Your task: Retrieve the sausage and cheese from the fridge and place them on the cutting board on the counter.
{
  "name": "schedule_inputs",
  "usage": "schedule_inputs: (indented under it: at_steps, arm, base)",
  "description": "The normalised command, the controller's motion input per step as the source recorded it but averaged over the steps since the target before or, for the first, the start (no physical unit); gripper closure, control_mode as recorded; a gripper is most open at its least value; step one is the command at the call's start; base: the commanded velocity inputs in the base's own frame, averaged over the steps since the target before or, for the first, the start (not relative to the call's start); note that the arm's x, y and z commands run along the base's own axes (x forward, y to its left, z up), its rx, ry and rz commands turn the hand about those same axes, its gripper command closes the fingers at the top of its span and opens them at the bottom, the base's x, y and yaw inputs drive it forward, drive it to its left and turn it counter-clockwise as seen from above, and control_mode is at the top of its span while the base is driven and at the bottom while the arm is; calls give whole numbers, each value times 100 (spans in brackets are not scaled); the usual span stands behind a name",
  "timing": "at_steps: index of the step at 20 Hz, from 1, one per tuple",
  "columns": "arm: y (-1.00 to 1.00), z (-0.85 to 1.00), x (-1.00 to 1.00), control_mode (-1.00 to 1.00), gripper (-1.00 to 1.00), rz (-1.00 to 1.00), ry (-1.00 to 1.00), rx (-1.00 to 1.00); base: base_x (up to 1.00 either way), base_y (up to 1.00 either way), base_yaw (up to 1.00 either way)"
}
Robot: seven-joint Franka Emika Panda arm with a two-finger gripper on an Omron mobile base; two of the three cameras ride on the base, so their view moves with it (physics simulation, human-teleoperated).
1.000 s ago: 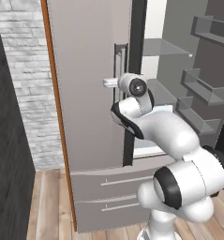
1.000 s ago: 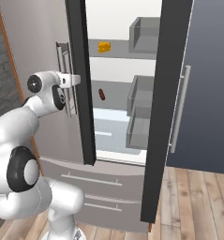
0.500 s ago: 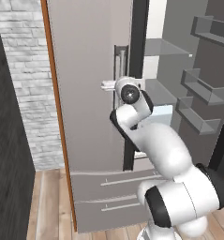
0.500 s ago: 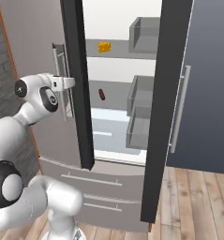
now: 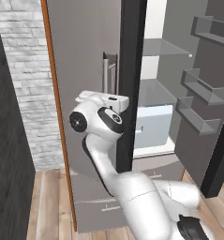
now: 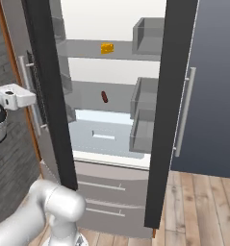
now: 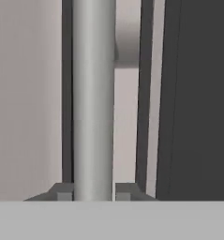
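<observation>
Clamped onto the left door's bar handle (image 7: 92, 93), the jaws are already pulling it; the fridge (image 6: 111, 158) door is swinging wider toward the sausage (image 6: 105, 96) and cheese (image 6: 107, 48).

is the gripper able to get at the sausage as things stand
Probably not yet. The gripper is shut on the left door's handle, and that door's dark edge stands between the arm and the sausage on its shelf.
</observation>
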Motion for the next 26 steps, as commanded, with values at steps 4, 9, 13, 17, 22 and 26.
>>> schedule_inputs:
  at_steps: [4, 9, 13, 17, 22, 26]
  arm:
    - [75, -1, -36, -100, 100, -38, 0, 0]
    - [34, -15, 49, -100, -100, -22, 0, -1]
    - [32, 0, -9, -100, -100, -15, -15, 0]
    - [19, 29, -92, -100, -100, -4, -16, 0]
    - [-2, 17, -99, -100, -100, 1, -5, 2]
    - [-14, 25, -100, -100, -100, -1, 0, 8]
  base:
    - [0, 0, 0]
    - [0, 0, 0]
    - [0, 0, 0]
    - [0, 0, 0]
    - [0, 0, 0]
    - [0, 0, 0]
